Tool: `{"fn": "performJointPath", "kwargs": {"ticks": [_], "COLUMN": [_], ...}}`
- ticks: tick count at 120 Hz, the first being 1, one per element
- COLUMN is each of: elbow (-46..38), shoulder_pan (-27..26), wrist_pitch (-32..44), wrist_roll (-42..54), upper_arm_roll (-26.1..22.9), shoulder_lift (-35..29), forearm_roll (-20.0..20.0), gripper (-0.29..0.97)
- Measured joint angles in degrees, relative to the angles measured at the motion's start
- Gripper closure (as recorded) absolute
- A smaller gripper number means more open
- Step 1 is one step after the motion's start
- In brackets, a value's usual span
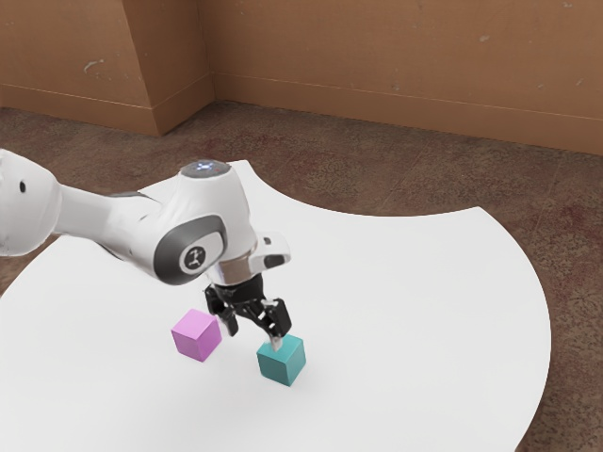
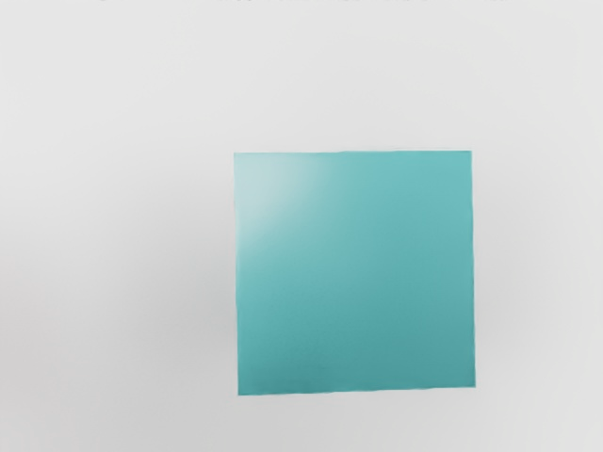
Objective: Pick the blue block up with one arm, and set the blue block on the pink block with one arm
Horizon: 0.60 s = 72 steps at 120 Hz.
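In the exterior view, at lower centre, the claw [image 1: 252, 330] hung spread just over the blue block [image 1: 282, 360], which stood on the worktop [image 1: 424, 301] right of the pink block [image 1: 196, 333]. In the wrist view the blue block [image 2: 353, 271] lay flat under the hand, so I judged grasping and stacking not yet done.
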Motion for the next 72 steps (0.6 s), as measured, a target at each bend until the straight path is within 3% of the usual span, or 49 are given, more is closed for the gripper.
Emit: {"fn": "performJointPath", "kwargs": {"ticks": [72], "elbow": [4.38], "shoulder_pan": [-1.12], "wrist_pitch": [0.77], "wrist_roll": [-0.18], "upper_arm_roll": [-0.26], "shoulder_lift": [7.73], "forearm_roll": [-1.48], "gripper": [0.0]}}
